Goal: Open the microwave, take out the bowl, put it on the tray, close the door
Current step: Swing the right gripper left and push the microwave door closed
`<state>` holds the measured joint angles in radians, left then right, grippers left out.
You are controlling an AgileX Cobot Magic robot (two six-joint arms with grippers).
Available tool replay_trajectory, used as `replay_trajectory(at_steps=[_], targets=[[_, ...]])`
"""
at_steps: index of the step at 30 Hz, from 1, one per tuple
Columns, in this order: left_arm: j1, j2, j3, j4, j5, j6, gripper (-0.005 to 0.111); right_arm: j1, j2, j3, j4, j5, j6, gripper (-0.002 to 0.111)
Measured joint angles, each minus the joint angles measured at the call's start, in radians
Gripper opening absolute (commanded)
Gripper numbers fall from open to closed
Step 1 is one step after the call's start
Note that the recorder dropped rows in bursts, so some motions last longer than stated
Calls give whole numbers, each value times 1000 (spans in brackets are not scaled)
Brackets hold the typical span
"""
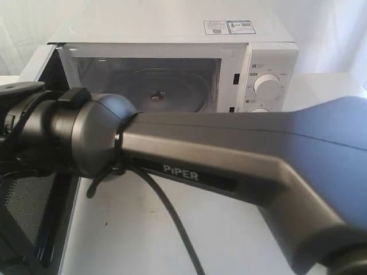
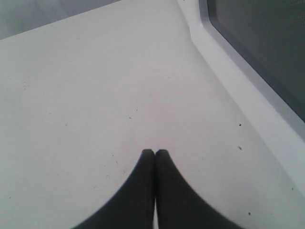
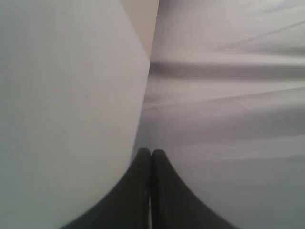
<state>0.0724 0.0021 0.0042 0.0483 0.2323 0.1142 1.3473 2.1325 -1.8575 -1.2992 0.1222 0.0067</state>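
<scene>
White-cased and wide open, the microwave (image 1: 269, 57) shows a cavity holding only its clear glass turntable (image 1: 166, 86). The door (image 1: 28, 212) hangs swung out to the left of the exterior view, its black perforated inner face toward the camera. A grey arm (image 1: 229, 149) marked PiPER crosses the foreground from the right and blocks most of the surface in front of the oven. Neither the bowl nor the tray appears in any of the 3 views; they may sit behind that arm, though that cannot be confirmed. The left gripper (image 2: 155, 151) is clenched on nothing, its 2 fingers pressed together above the bare white table (image 2: 95, 95), with the door's dark window and white frame near it. The right gripper (image 3: 151, 151) is likewise pinched closed and empty, facing a plain white panel (image 3: 66, 95) and a creased pale cloth backdrop (image 3: 228, 95). With the cavity free of the bowl, the job looks to be at its last step, closing the door. The next move would call for a gripper to get against the door's outer face and sweep it round on its hinge until it latches, with the crossing arm reaching past the door to swing it shut
</scene>
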Motion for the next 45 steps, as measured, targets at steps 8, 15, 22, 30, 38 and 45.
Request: replay_trajectory(at_steps=[8, 15, 22, 30, 38, 45], targets=[[0, 0, 0, 0, 0, 0, 0, -1, 6, -5, -342, 520, -141, 0], [0, 0, 0, 0, 0, 0, 0, -86, 6, -6, -431, 889, -124, 0], [0, 0, 0, 0, 0, 0, 0, -154, 6, -6, -354, 999, 29, 0], [0, 0, 0, 0, 0, 0, 0, -238, 6, -6, -296, 1012, 118, 0], [0, 0, 0, 0, 0, 0, 0, -311, 4, -7, -260, 1009, 148, 0], [0, 0, 0, 0, -1, 0, 0, -339, -4, -9, -224, 1004, 168, 0]])
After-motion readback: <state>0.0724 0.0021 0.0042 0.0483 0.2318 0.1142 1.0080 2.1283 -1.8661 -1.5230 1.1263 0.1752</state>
